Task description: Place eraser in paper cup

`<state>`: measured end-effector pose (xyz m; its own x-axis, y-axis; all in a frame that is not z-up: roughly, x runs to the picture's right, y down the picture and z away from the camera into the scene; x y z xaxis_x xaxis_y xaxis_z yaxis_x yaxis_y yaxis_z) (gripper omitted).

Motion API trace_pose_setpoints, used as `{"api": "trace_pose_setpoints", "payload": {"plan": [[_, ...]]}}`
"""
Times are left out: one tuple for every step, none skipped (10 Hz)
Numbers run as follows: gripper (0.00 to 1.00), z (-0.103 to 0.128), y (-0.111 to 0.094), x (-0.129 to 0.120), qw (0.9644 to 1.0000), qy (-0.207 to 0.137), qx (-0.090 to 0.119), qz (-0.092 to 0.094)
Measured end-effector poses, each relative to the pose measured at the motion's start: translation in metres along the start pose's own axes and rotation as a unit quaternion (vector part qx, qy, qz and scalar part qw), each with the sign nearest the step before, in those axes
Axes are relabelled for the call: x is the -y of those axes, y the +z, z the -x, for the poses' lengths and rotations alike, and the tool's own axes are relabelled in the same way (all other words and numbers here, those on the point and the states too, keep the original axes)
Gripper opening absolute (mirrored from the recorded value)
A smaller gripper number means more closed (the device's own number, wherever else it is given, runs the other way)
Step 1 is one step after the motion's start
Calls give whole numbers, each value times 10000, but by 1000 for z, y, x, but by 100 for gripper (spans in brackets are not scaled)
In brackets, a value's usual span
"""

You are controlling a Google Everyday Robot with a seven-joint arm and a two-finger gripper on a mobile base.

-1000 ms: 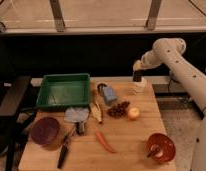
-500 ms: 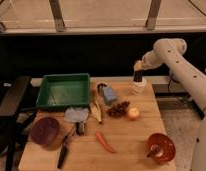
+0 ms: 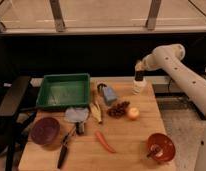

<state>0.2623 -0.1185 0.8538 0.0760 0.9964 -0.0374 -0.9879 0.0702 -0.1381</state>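
The paper cup (image 3: pixel 139 87) is small and white and stands upright at the far right edge of the wooden table (image 3: pixel 126 150). My gripper (image 3: pixel 139 70) hangs directly above it on the white arm (image 3: pixel 168 57) that reaches in from the right. A small black block, the eraser (image 3: pixel 139 76), hangs from the gripper with its lower end at the cup's rim. The gripper is shut on it.
A green tray (image 3: pixel 63 90) sits at the far left. A blue-grey block (image 3: pixel 108 93), a banana (image 3: pixel 97 112), a dark red cluster (image 3: pixel 118 108) and a round yellow fruit (image 3: pixel 132 113) lie mid-table. Nearer are a carrot (image 3: pixel 105 141), an orange-red bowl (image 3: pixel 161 146), a purple bowl (image 3: pixel 45 130) and a black-handled knife (image 3: pixel 63 150).
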Motion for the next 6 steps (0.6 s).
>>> {"api": "trace_pose_setpoints", "payload": {"plan": [[0, 0, 7, 1, 10000, 3, 1, -17], [0, 1, 10, 6, 10000, 13, 4, -64], [0, 0, 15, 17, 9999, 38, 3, -139], [0, 0, 20, 23, 9998, 68, 7, -179], [0, 0, 26, 29, 9997, 111, -3, -218], [0, -1, 31, 37, 9995, 153, -20, -274]]}}
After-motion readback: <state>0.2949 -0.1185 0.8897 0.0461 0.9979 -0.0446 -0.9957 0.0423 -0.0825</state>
